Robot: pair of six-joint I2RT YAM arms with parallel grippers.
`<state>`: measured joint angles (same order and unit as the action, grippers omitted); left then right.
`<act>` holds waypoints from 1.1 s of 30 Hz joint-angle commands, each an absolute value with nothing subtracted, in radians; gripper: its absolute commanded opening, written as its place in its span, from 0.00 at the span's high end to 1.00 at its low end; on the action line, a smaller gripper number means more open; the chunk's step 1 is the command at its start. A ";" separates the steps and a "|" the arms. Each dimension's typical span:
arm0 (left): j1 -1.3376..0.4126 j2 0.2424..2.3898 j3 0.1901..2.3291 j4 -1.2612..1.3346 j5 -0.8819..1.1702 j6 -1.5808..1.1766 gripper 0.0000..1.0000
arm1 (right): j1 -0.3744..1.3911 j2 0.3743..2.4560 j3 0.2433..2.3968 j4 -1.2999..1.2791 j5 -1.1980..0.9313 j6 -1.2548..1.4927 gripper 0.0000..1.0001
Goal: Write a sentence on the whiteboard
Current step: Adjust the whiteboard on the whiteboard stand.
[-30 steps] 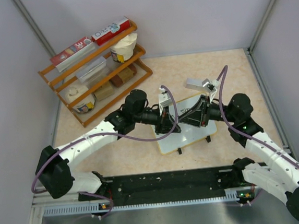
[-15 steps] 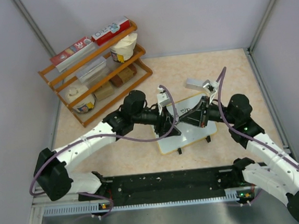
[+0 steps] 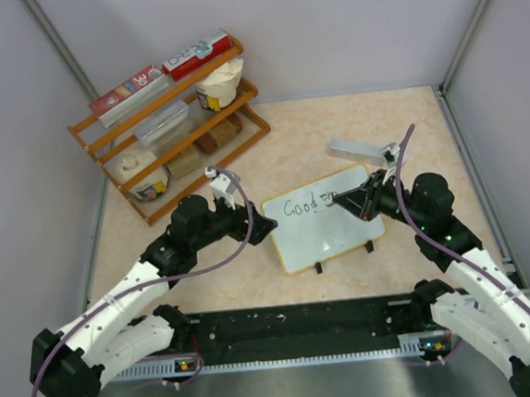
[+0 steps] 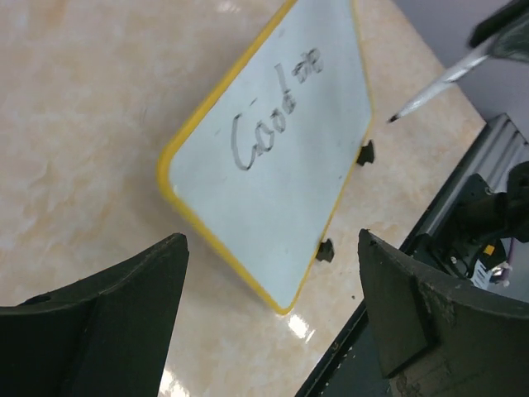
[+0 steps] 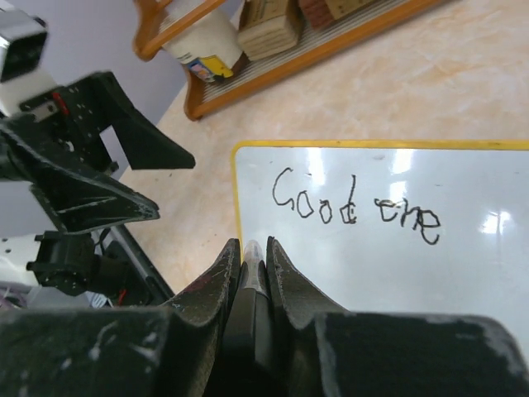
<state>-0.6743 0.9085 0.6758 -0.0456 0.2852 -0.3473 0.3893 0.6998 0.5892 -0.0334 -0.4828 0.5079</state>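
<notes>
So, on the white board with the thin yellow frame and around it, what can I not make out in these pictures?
- Word after "Good" in the black handwritten lettering on the white yellow-framed whiteboard: unclear scrawl in the right wrist view, too small in the others.
- Body of the thin pale marker: hidden inside the shut right gripper in the right wrist view.
- Labels on the orange wooden rack: too small from above.

A tiered orange rack [image 3: 168, 133] stands at the far left of the beige table [image 3: 314, 124]. It holds two red-and-white boxes [image 3: 198, 53], a white tub [image 3: 221, 81], a jar [image 3: 142, 176] and what look like brown packets [image 3: 218, 135]. A small grey block [image 3: 351, 148] lies well to its right.
</notes>
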 commanded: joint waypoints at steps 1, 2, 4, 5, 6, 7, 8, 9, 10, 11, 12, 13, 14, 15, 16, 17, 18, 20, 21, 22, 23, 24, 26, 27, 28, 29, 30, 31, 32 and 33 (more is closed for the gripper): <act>-0.586 0.948 0.553 0.096 0.286 -0.527 0.13 | 0.364 0.663 0.607 -0.078 -0.394 0.477 1.00; -0.574 0.960 0.536 0.125 0.322 -0.547 0.13 | 0.364 0.660 0.609 -0.083 -0.396 0.477 1.00; -0.565 1.014 0.499 0.200 0.343 -0.571 0.14 | 0.361 0.650 0.611 -0.097 -0.391 0.472 1.00; -0.565 1.035 0.488 0.233 0.385 -0.572 0.14 | 0.360 0.649 0.611 -0.100 -0.388 0.469 1.00; -0.565 1.055 0.480 0.259 0.412 -0.569 0.15 | 0.359 0.644 0.611 -0.107 -0.388 0.469 1.00; -0.565 1.105 0.474 0.320 0.443 -0.566 0.15 | 0.360 0.640 0.612 -0.109 -0.381 0.468 1.00; -0.566 1.133 0.471 0.348 0.471 -0.565 0.16 | 0.356 0.638 0.612 -0.113 -0.382 0.466 1.00; -0.566 1.166 0.469 0.392 0.524 -0.568 0.18 | 0.359 0.635 0.614 -0.118 -0.379 0.465 1.00; -0.565 1.217 0.459 0.435 0.550 -0.572 0.22 | 0.356 0.634 0.614 -0.120 -0.379 0.463 1.00; -0.565 1.244 0.454 0.534 0.577 -0.575 0.23 | 0.356 0.629 0.615 -0.121 -0.379 0.459 1.00; -0.565 1.267 0.448 0.579 0.621 -0.575 0.25 | 0.356 0.627 0.615 -0.124 -0.376 0.457 1.00; -0.566 1.308 0.442 0.613 0.636 -0.575 0.27 | 0.356 0.624 0.615 -0.129 -0.374 0.454 1.00; -0.565 1.324 0.442 0.667 0.649 -0.569 0.29 | 0.356 0.620 0.615 -0.132 -0.373 0.446 1.00; -0.566 1.341 0.443 0.685 0.664 -0.562 0.30 | 0.356 0.617 0.612 -0.135 -0.368 0.442 1.00; -0.565 1.373 0.445 0.707 0.684 -0.546 0.32 | 0.356 0.614 0.611 -0.137 -0.365 0.440 1.00; -0.565 1.390 0.448 0.724 0.699 -0.539 0.35 | 0.356 0.612 0.609 -0.137 -0.365 0.434 1.00; -0.566 1.408 0.449 0.768 0.715 -0.532 0.39 | 0.356 0.609 0.604 -0.135 -0.364 0.431 1.00; -0.561 1.468 0.451 0.825 0.765 -0.537 0.51 | 0.356 0.604 0.601 -0.135 -0.365 0.419 1.00; -0.561 1.489 0.451 0.894 0.784 -0.541 0.57 | 0.356 0.604 0.601 -0.135 -0.362 0.416 1.00; -0.561 1.530 0.453 0.923 0.802 -0.552 0.66 | 0.354 0.603 0.600 -0.135 -0.359 0.414 1.00; -0.551 1.551 0.453 0.951 0.834 -0.561 0.76 | 0.354 0.601 0.600 -0.133 -0.357 0.407 1.00; -0.542 1.569 0.456 0.972 0.850 -0.571 0.96 | 0.354 0.603 0.600 -0.135 -0.356 0.403 1.00; -0.506 1.609 0.451 1.017 0.888 -0.601 1.00 | 0.354 0.601 0.597 -0.135 -0.350 0.394 1.00; -0.490 1.615 0.431 1.023 0.897 -0.617 1.00 | 0.354 0.603 0.595 -0.133 -0.350 0.393 1.00; -0.474 1.615 0.417 1.044 0.906 -0.623 1.00 | 0.354 0.604 0.594 -0.133 -0.347 0.391 1.00; -0.442 1.612 0.405 1.043 0.929 -0.621 1.00 | 0.354 0.604 0.591 -0.135 -0.347 0.385 1.00; -0.428 1.599 0.394 1.025 0.940 -0.606 1.00 | 0.354 0.606 0.588 -0.133 -0.347 0.384 1.00; -0.419 1.591 0.396 0.950 0.951 -0.591 1.00 | 0.354 0.604 0.586 -0.129 -0.345 0.382 1.00; -0.405 1.580 0.400 0.883 0.962 -0.569 1.00 | 0.354 0.607 0.581 -0.129 -0.342 0.379 1.00; -0.403 1.554 0.416 0.824 0.963 -0.516 1.00 | 0.354 0.606 0.580 -0.121 -0.341 0.380 1.00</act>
<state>-0.4461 1.6039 0.4118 0.9268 0.9348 -0.6453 0.3679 0.6155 0.5888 -0.1516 -0.3580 0.4068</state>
